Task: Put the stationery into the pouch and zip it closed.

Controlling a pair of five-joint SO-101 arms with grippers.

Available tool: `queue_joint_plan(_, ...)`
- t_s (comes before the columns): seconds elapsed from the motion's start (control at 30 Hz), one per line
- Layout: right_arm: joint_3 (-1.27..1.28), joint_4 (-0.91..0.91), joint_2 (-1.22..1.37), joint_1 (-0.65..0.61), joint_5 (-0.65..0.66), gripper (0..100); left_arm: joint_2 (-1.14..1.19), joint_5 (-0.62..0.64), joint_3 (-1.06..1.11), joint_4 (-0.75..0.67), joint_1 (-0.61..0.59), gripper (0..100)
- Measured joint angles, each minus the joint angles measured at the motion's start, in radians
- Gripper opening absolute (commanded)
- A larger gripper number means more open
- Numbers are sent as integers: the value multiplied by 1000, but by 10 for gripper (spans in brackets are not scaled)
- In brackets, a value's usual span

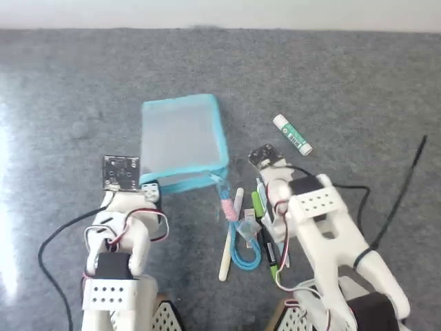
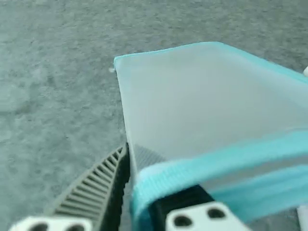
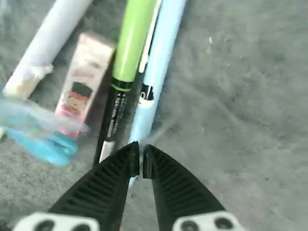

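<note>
A translucent pouch with teal edging is held up over the table's middle. My left gripper is shut on the pouch's near left corner, at the teal zip edge. Just right of the pouch's mouth lies a heap of stationery: a cream pen, a pink eraser, a green-and-black pen, a light blue pen and a blue strap. My right gripper is shut, hovering over the light blue pen's near end with nothing between its fingers. A glue stick lies apart, farther right.
Grey carpet-like table surface stretches open to the left of and behind the pouch. A black cable runs along the right side, and another cable loops by the left arm's base.
</note>
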Motion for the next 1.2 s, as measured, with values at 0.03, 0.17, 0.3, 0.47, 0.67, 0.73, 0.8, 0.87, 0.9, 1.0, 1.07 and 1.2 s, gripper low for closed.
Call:
queue_joint_plan(0.03, -34, 20, 0, 14, 6, 8, 0, 0, 0, -3, 9, 12)
queue_joint_plan(0.17, -92, 55, 0, 14, 28, 35, 0, 0, 0, -14, 5, 12)
queue_joint_plan(0.3, -38, 21, 0, -29, -12, 172, 0, 0, 0, -28, -60, 12)
queue_joint_plan(0.47, 63, -60, 0, -63, -55, 237, 0, 2, 0, -28, -75, 12)
queue_joint_plan(0.67, 98, -81, 0, -75, -63, 237, 0, 2, 0, -28, -75, 12)
queue_joint_plan(0.73, 121, -107, 0, -69, -64, 237, 0, 2, 0, -28, -75, 12)
queue_joint_plan(0.8, 155, -146, 0, -78, -64, 237, 0, 2, 0, -28, -75, 12)
queue_joint_plan(0.87, 193, -186, 0, -101, -64, 237, 0, 2, 0, -28, -75, 12)
queue_joint_plan(0.9, 209, -201, 0, -106, -64, 237, 0, 2, 0, -28, -75, 12)
queue_joint_plan(1.0, 219, -224, 0, -104, -64, 191, 0, 2, 0, -28, -75, 12)
queue_joint_plan(1.07, 221, -227, 0, -106, -64, 108, 0, 2, 0, -28, -75, 12)
queue_joint_plan(1.2, 221, -236, -2, -103, -64, 23, 0, 2, 0, -28, -75, 12)
